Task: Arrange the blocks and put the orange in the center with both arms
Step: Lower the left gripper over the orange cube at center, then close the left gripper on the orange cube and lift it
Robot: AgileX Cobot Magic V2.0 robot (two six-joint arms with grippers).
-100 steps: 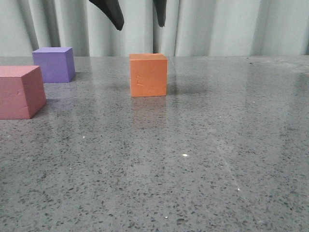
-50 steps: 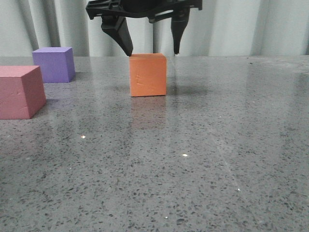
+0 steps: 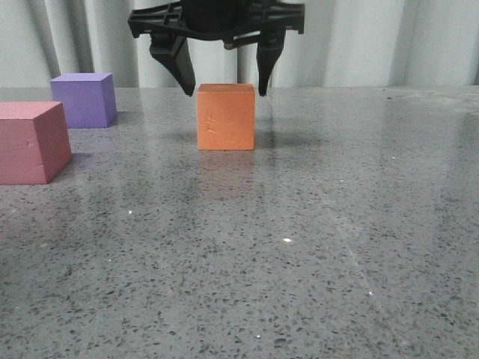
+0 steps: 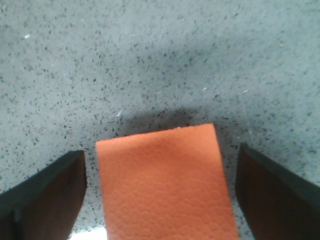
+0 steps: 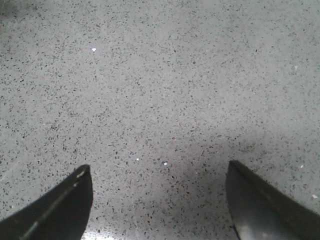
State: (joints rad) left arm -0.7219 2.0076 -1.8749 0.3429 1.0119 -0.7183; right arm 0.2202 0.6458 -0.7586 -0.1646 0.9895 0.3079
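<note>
- Pale pleated curtains [image 3: 359, 41] close off the back of the scene behind a grey speckled stone table [image 3: 299, 247], glossy enough to carry a faint reflection of the cube.
- The orange cube [image 3: 225, 117] stands on the table near the middle of the front view, faint scuffs on its facing side.
- The left gripper [image 3: 222, 90] hangs over it, fingers spread, the tips either side of the cube's top edge; in the left wrist view a bare strip of table shows between each finger and the cube [image 4: 165, 185], so they are not touching.
- Its upper body is cut off by the frame.
- The purple cube [image 3: 84, 99] sits far left at the back; the pink-red cube [image 3: 31, 142], nearer, is cut by the left edge.
- The right gripper [image 5: 159, 205] shows only in its own wrist view: fingers spread over bare table.
</note>
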